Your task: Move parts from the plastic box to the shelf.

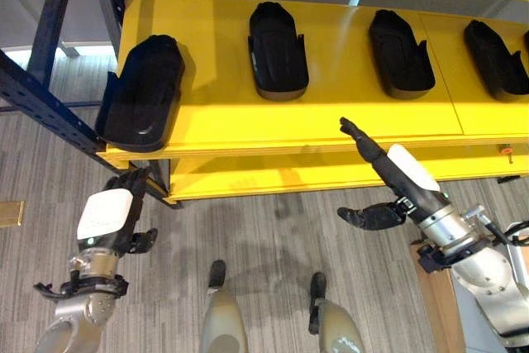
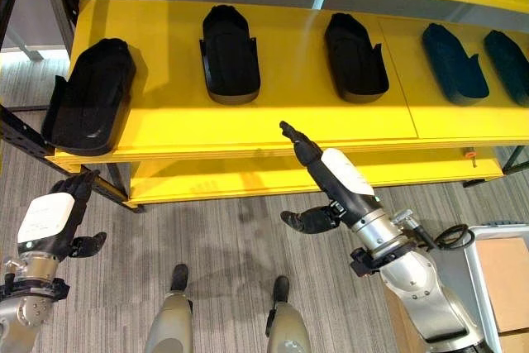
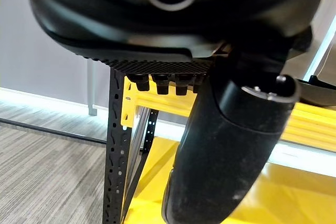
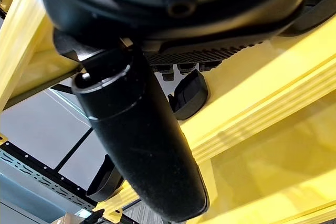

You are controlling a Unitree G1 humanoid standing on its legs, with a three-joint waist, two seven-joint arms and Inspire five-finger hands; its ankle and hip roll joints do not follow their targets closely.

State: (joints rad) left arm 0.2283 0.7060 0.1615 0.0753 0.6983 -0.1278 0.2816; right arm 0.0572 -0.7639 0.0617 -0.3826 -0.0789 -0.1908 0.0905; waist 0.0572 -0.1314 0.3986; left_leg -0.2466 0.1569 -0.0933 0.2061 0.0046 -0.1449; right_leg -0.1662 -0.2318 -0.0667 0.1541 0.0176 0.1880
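Observation:
Several black moulded parts lie in a row on the yellow shelf (image 1: 347,97): one (image 1: 142,93) at its left end, overhanging the front corner, then others (image 1: 278,39) (image 1: 400,54) (image 1: 496,57) to the right. My right hand (image 1: 405,175) is raised just in front of the shelf's front edge. Its fingers (image 1: 359,136) are straight and point at the edge, its thumb is spread, and it holds nothing. My left hand (image 1: 107,214) is held out nearly level at the shelf's left front corner, open and empty.
A dark blue rack post (image 1: 41,105) slants past the shelf's left end. A lower yellow shelf (image 1: 273,175) sits under the top one. A brown box in a grey frame (image 2: 504,274) stands at the lower right. Grey carpet lies below.

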